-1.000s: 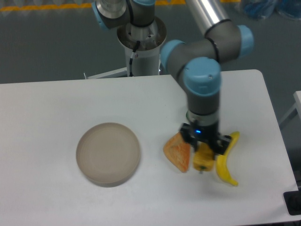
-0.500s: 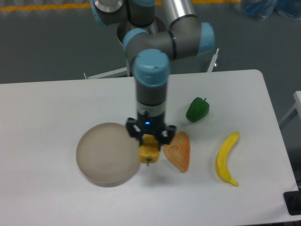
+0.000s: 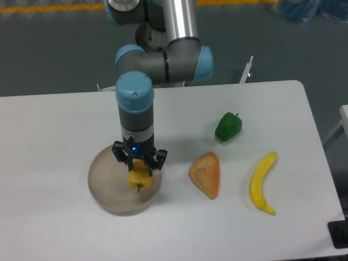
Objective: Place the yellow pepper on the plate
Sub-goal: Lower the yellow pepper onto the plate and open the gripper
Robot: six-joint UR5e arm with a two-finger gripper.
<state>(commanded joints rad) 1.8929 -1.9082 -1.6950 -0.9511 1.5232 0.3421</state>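
The yellow pepper (image 3: pixel 138 178) is small, yellow-orange and lobed, with its dark stem pointing down. My gripper (image 3: pixel 138 169) is shut on it from above and holds it over the right half of the plate (image 3: pixel 109 185). The plate is a thick round grey-beige disc on the white table, left of centre. The pepper does not touch the plate's surface.
An orange wedge-shaped piece (image 3: pixel 206 174) lies right of the plate. A green pepper (image 3: pixel 228 126) lies further back right. A yellow banana (image 3: pixel 261 183) lies near the right side. The arm's base stands at the table's back edge.
The gripper has carried the yellow pepper leftwards, from beside the banana, past the orange piece, to over the plate. The green pepper has come into view.
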